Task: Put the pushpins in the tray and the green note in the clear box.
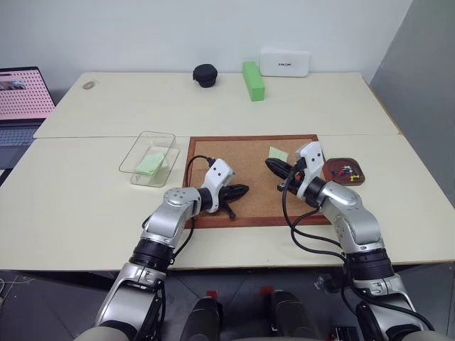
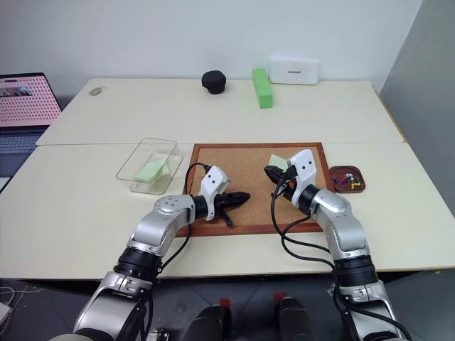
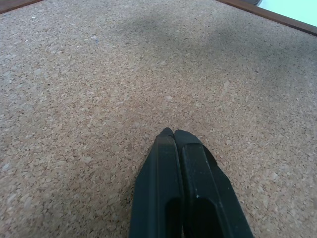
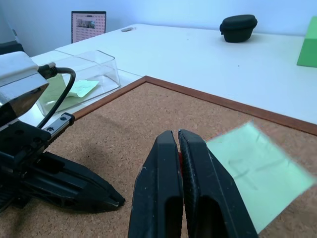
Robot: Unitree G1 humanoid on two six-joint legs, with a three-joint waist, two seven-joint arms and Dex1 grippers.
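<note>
Pale table spreads out under both my arms, with a wood-framed cork board lying on it in front of me. My left gripper sits low over the cork near the board's left part, its 2 black fingers pressed together on nothing. My right gripper hangs above the cork just beside a green note that lies on the board; its fingers are closed tight, and a sliver of red shows in the seam between them, too small to identify. To the right of the board, the tray holds several pushpins. Left of the board stands the clear box with pale green paper inside. At the table's far edge sit a bright green block, a black case and a white device. A laptop stands at far left.
</note>
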